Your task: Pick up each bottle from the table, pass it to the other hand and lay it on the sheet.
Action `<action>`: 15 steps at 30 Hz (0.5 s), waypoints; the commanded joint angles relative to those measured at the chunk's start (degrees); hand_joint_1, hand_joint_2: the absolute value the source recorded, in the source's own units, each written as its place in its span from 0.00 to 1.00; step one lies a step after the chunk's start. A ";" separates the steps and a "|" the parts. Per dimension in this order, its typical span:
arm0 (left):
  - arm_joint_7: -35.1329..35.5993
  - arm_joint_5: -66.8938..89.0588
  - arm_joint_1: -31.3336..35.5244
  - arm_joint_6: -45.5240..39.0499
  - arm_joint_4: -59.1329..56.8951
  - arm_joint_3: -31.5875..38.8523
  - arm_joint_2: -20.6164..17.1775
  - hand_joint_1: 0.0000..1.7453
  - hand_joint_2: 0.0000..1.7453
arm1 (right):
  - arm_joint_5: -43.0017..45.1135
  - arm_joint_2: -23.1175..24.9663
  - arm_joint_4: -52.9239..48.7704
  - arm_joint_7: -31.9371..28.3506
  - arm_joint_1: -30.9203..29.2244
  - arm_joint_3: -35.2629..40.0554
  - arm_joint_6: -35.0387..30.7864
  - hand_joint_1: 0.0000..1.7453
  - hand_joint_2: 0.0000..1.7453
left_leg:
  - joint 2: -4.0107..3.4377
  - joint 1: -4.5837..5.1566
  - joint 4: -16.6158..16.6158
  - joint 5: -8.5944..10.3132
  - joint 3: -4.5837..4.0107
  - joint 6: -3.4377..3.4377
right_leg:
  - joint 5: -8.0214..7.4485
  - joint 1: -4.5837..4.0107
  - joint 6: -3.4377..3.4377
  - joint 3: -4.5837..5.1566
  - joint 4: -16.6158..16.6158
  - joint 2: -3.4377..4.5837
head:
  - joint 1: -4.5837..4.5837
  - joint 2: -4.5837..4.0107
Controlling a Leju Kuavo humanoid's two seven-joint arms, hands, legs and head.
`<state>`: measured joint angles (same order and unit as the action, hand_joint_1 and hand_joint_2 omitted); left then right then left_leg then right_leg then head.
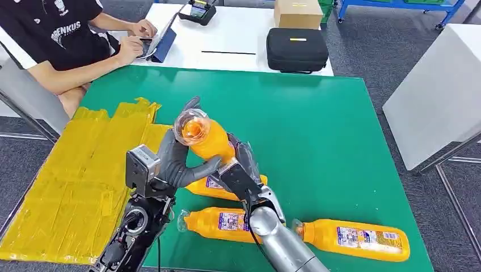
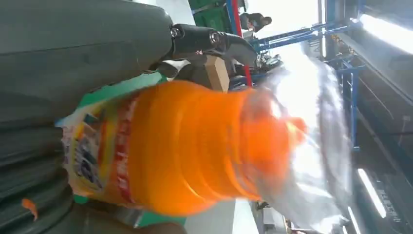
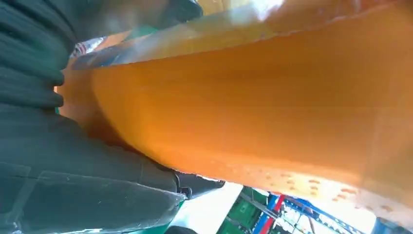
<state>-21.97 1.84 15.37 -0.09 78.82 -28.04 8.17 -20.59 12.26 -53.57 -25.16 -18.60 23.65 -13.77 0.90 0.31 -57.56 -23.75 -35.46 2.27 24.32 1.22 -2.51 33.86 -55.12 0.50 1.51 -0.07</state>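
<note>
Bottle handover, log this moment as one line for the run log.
phase: handover | bottle: raised, gripped by left hand and right hand | sheet: bare | table: three bottles lying

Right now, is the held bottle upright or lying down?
Roughly upright, tilted: bottle is off the green table, wrapped cap end up, left hand and right hand gripping it.

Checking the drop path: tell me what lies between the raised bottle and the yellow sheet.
In the head view, the left hand gripping the raised bottle lies between it and the yellow sheet.
</note>
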 commanded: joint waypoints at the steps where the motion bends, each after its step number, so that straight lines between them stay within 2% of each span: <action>1: -0.16 -0.70 1.97 -0.08 -1.78 -1.22 -2.00 0.00 1.00 | -0.46 0.49 6.70 -0.20 -3.31 3.10 0.56 1.00 1.00 | -0.15 -0.04 0.01 -0.11 0.27 -0.14 | 0.07 -0.06 0.13 -0.23 0.01 0.06 | 0.02 0.00; 10: 0.08 -2.17 1.37 -0.94 -2.28 0.08 -1.86 0.01 1.00 | -0.28 0.15 6.08 -0.72 -2.85 5.81 1.20 1.00 1.00 | -0.20 -0.06 0.00 -0.18 0.42 -0.19 | 0.14 -0.09 0.18 -0.37 0.00 0.07 | 0.02 0.00; 11: 0.08 -2.26 1.35 -0.87 -2.42 0.01 -1.87 0.18 1.00 | -0.20 0.10 5.83 -0.70 -2.72 5.88 1.19 1.00 1.00 | -0.17 -0.05 0.02 -0.13 0.33 -0.14 | 0.09 -0.07 0.13 -0.29 0.04 0.07 | 0.02 0.00; 12: 0.04 -2.33 1.41 -0.73 -2.66 -0.12 -1.90 0.81 1.00 | -0.15 0.00 5.36 -0.66 -2.52 6.03 1.09 1.00 1.00 | -0.12 -0.04 0.04 -0.07 0.22 -0.10 | 0.04 -0.05 0.10 -0.19 0.05 0.04 | 0.00 0.00; 15: 0.04 -2.33 1.41 -0.73 -2.66 -0.12 -1.90 0.81 1.00 | -0.15 0.00 5.36 -0.66 -2.52 6.03 1.09 1.00 1.00 | -0.12 -0.04 0.03 -0.14 0.35 -0.15 | 0.11 -0.06 0.14 -0.32 0.04 0.01 | 0.00 0.00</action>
<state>-22.16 -0.09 15.19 -1.25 78.79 -27.74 8.04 -20.90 12.83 -50.51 -25.77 -19.32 26.77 -12.94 0.90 0.31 -57.56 -23.75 -35.46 2.27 24.32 1.22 -2.51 33.86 -55.12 0.50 1.51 -0.07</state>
